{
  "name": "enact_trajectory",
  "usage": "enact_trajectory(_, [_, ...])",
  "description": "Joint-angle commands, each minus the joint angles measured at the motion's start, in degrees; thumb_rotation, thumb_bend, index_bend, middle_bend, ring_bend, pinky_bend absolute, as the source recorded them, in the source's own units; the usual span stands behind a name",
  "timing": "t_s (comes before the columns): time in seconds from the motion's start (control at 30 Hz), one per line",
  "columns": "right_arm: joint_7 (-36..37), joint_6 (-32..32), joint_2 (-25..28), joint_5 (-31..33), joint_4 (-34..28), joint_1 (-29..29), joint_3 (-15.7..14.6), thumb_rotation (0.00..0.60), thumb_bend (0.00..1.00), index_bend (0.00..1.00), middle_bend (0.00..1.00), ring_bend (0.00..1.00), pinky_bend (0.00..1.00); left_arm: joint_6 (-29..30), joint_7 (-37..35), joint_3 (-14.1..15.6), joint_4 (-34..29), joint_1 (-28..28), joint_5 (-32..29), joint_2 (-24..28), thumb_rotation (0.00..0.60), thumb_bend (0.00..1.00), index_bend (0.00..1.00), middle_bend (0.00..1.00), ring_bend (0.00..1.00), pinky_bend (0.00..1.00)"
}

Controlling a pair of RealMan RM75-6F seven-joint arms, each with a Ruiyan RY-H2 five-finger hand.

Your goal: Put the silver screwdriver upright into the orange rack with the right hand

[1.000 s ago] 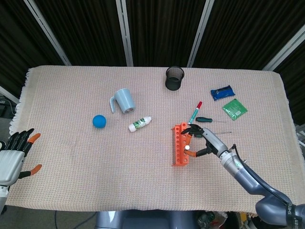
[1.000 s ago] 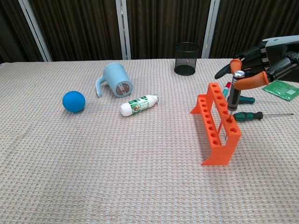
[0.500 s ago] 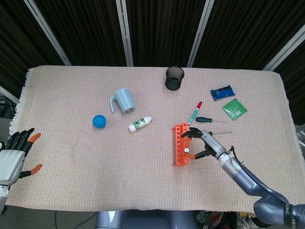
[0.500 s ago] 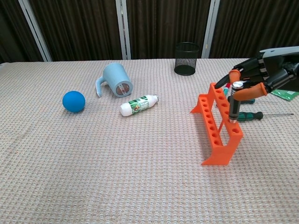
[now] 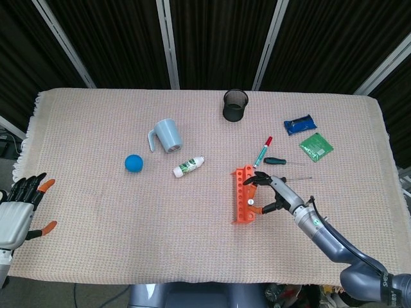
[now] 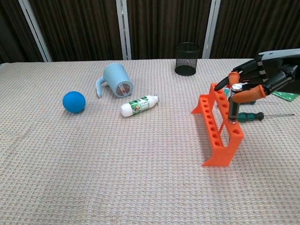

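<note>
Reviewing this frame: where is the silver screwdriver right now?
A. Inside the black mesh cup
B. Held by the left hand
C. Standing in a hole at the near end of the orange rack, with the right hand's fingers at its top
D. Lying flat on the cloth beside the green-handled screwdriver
C: in the chest view the silver screwdriver stands upright in the near end of the orange rack, with the right hand at its cap.

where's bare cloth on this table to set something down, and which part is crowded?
Free: the whole near strip in front of the blue ball and white bottle, and the far-left corner behind the blue mug. Crowded: around the orange rack, where the right hand holds the silver screwdriver, with the green screwdriver and marker behind.
</note>
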Motion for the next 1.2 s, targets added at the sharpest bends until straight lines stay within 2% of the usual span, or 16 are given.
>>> enact_trajectory(0.03, [0.0, -0.1, -0.1, 0.1, 0.1, 0.0, 0.0, 0.600, 0.29, 0.62, 0.26, 0.01, 0.00, -0.1, 0.0, 0.0, 0.0, 0.0, 0.0, 0.0, 0.600, 0.18, 0.12, 0.00, 0.00, 0.00])
enact_trajectory(1.2, [1.7, -1.9, -1.8, 0.9, 3.1, -1.4, 1.1, 0.600, 0.29, 0.62, 0.26, 0.01, 0.00, -0.4, -0.4, 0.0, 0.7, -0.2, -0.2, -0.5, 0.600, 0.18, 0.12, 0.00, 0.00, 0.00])
